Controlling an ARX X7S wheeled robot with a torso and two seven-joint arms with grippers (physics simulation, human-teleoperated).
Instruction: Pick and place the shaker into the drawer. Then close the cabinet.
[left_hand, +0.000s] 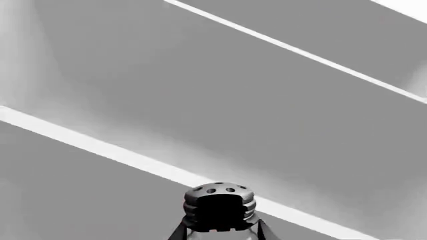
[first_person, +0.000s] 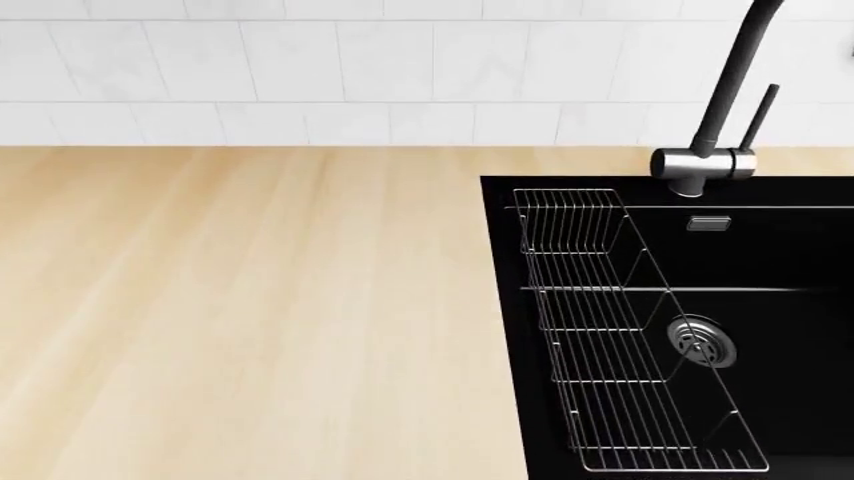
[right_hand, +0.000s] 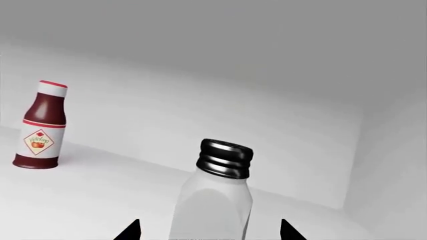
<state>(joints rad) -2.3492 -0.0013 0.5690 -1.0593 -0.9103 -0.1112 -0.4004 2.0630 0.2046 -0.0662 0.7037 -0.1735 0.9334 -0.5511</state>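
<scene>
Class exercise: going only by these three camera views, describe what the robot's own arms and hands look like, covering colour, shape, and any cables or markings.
Very little shows. In the head view, no arm or hand appears at all. The left hand shows only dark, black-grey angular finger pieces at the picture's edge. The right hand shows two black, pointed, wedge-shaped fingertips. No cables, markings or sleeves are visible, and the arms themselves are out of view.

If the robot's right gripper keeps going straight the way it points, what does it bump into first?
Most likely the clear bottle with the black cap. It stands right in front of the right gripper, between its two dark fingers. The ketchup bottle is off to one side, so probably missed.
</scene>
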